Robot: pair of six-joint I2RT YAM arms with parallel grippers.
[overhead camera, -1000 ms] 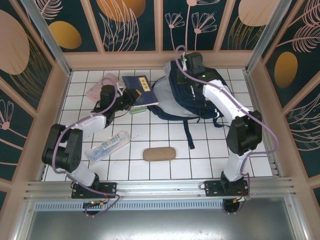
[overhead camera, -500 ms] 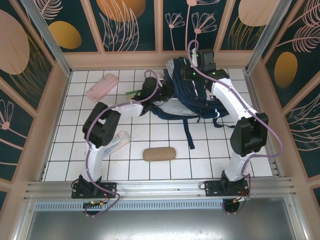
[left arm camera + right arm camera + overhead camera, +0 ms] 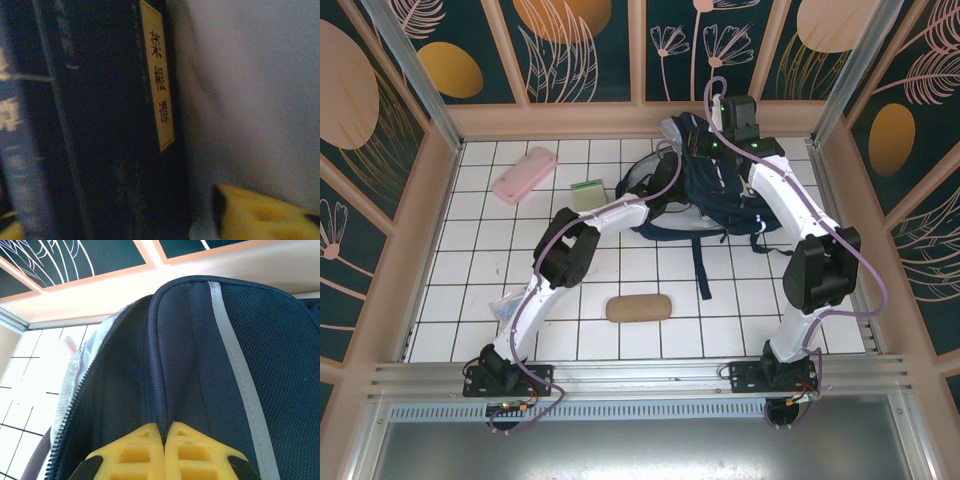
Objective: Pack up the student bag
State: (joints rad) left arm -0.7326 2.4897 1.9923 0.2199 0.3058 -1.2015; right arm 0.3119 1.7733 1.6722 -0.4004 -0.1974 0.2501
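stowing step: left pincer stood open beside book in bag; right pincer gripped bag rim. next likely needed: left arm withdrawal.

bag and left arm block far centre; pouch near centre; bench free near right.

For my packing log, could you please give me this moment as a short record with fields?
bag: student bag, at the far side, mouth facing left
right gripper: right gripper shut on a fold of the bag's top edge
left gripper: left gripper reached inside the bag, jaws apart
item inside: navy booklet with a yellow label, against the grey lining
outside the bag: pink case, green block, brown pouch, clear packet
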